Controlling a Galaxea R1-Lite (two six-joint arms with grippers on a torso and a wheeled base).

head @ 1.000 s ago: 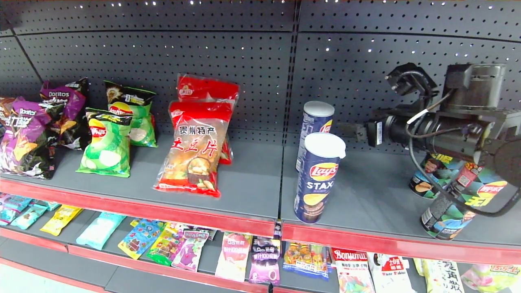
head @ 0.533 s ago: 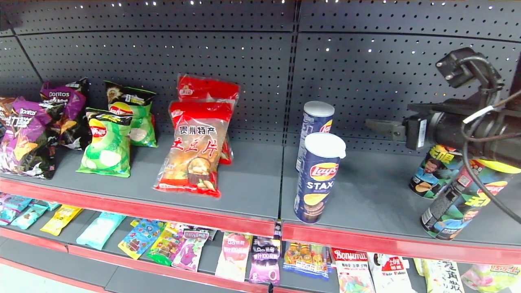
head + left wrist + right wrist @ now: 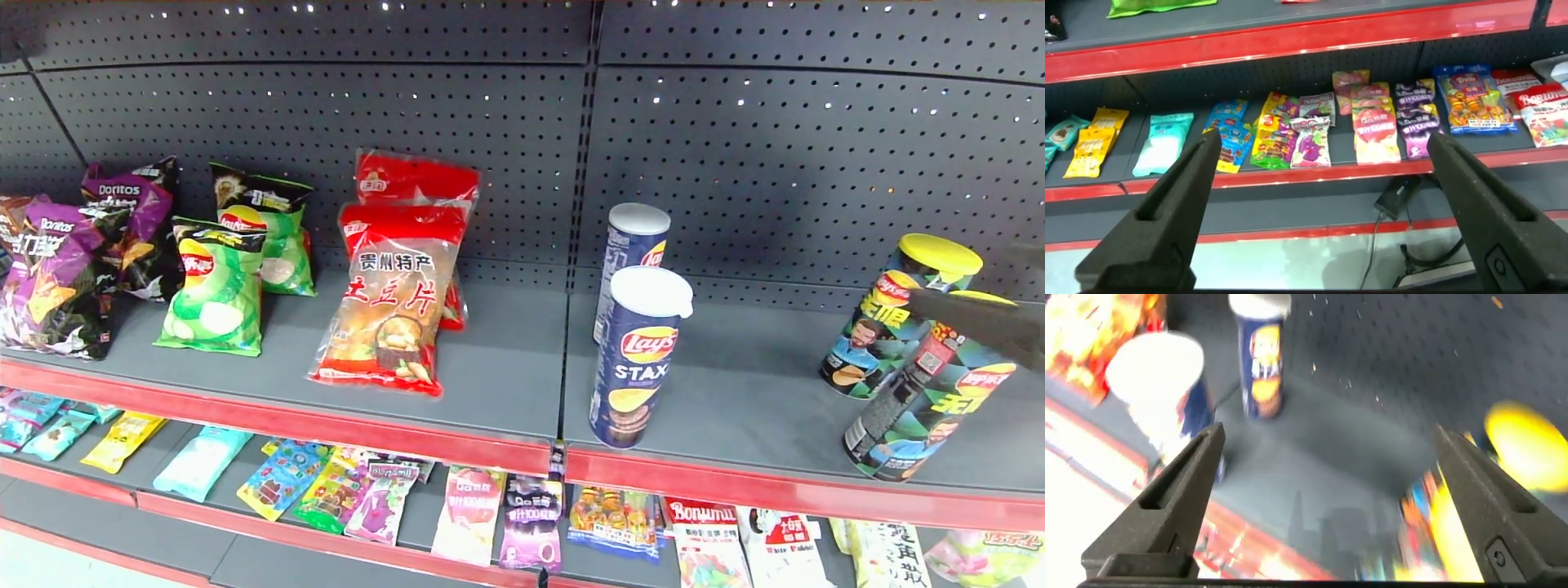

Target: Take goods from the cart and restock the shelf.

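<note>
The shelf (image 3: 735, 384) stood well stocked, two yellow-lidded cans (image 3: 882, 343) standing at its right end, and the right gripper (image 3: 1327, 449) and left gripper (image 3: 1323, 143) both hung empty with fingers apart, so more fetching likely remained.

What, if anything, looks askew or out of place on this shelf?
The front yellow-lidded can at the shelf's right end leans markedly, and the rear yellow-lidded can tilts too, while the blue cans stand nearly upright. Lens curvature may exaggerate it.
</note>
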